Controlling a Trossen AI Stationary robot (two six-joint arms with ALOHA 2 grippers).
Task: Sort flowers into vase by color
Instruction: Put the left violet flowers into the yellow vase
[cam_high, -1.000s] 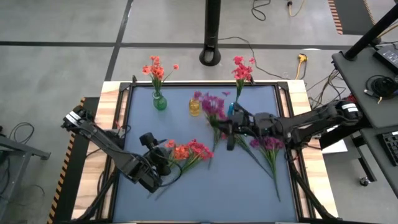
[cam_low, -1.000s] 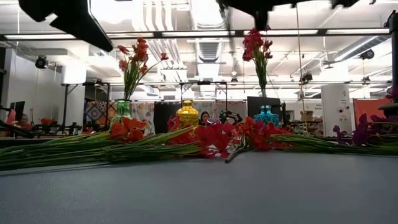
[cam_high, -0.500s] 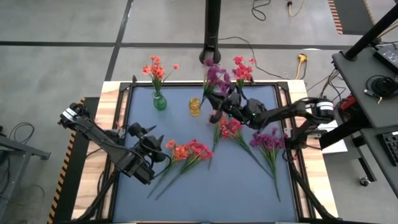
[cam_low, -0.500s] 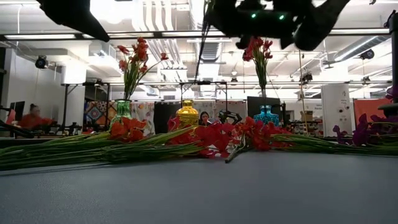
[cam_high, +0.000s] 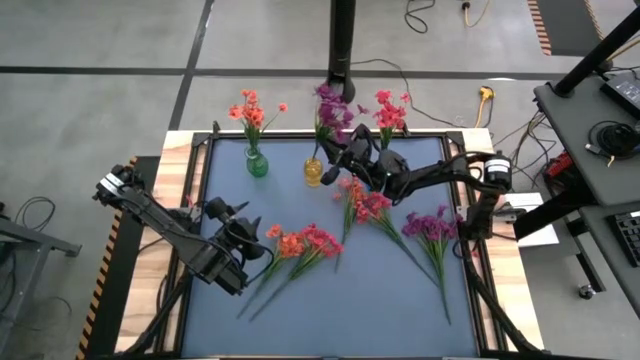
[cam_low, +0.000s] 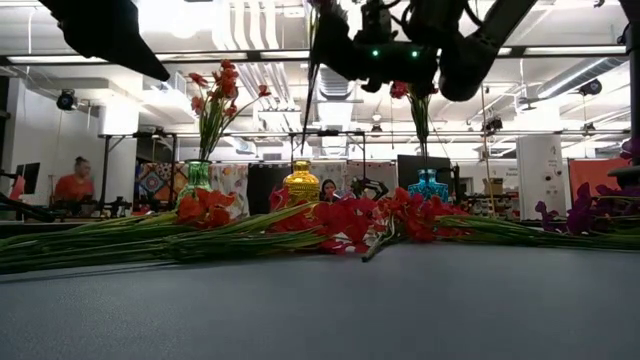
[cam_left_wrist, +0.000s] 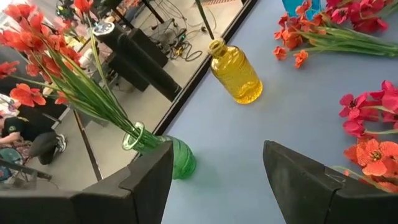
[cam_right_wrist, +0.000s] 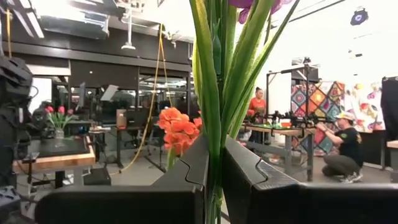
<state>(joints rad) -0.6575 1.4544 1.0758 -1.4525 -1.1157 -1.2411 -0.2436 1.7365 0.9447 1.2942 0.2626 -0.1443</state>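
My right gripper (cam_high: 347, 160) is raised over the far middle of the table, shut on a purple-magenta spray (cam_high: 330, 104) above the yellow vase (cam_high: 314, 172). A green vase (cam_high: 257, 163) holds orange-red sprays (cam_high: 250, 110), and pink-red sprays (cam_high: 388, 110) stand in a blue vase (cam_low: 428, 186). Orange-red sprays (cam_high: 300, 243), pink-red sprays (cam_high: 368, 205) and purple sprays (cam_high: 432, 228) lie flat on the mat. My left gripper (cam_high: 232, 228) hovers open beside the orange-red pile, touching nothing. My right gripper pinches the purple spray's bundle of green stems (cam_right_wrist: 211, 124) between its two fingers (cam_right_wrist: 186, 180), lying across them. The spray is lifted clear and stands about upright, blossoms (cam_right_wrist: 255, 5) above the fingers and the thin stem end (cam_low: 310, 90) hanging below, over the yellow vase.
A raised black frame (cam_high: 212, 150) borders the blue mat. The three vases stand in a row along the far edge. The near edge of the mat (cam_high: 340, 310) is bare. A black pole (cam_high: 342, 50) stands behind the table, and people (cam_low: 75, 185) sit in the room beyond.
My right gripper has lifted a purple spray off the mat and carried it up, toward the far edge and left, over the yellow vase; the spray has turned from lying to about upright. My left gripper has drawn back slightly from the orange-red pile, toward the table's left.
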